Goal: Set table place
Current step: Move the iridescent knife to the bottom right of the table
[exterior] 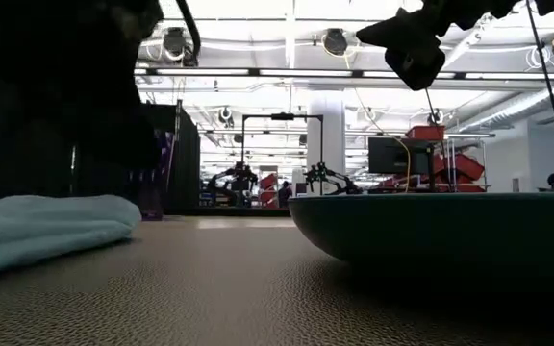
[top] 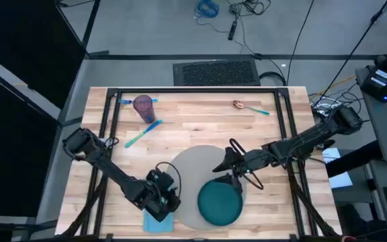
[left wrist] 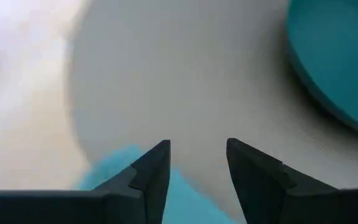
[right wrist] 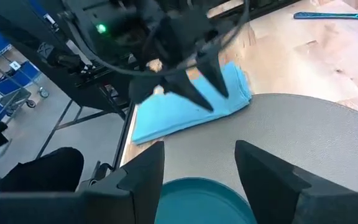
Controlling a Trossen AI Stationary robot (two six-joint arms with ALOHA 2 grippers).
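The large rectangular light-wood butcher-block table [top: 200, 111] with its black metal frame carries the whole setting; on its near half lies the flat round grey placemat [top: 193, 168], the table place itself, centred between the two arms; the dark teal round plate [top: 220, 203] sits on the mat's near right part, its rim reaching the mat's near edge; the folded light blue cloth napkin [top: 158, 222] lies at the mat's near left edge, seemingly overlapping it a little in the right wrist view [right wrist: 185, 102]. Smaller items remain at the far side of the table, well apart from the mat: a translucent purple tumbler [top: 144, 105]; a teal-handled utensil [top: 143, 132] lying diagonally just near of it; a spoon with a teal handle [top: 249, 107] at far right, its long axis roughly along the table's far edge. The left gripper [top: 161, 199] hovers directly over the napkin, fingers [left wrist: 151, 177] parted to a moderate gap, nothing between them; napkin and mat edge show just ahead of the tips. The right gripper [top: 232, 180] sits above the far rim of the plate, jaws likewise apart and empty. Judgement: plate and napkin appear placed; cup and cutlery not yet; the spoon lies far-right of the mat, so the right arm is the nearer for it; the tumbler and diagonal utensil lie far-left, nearer the left arm.
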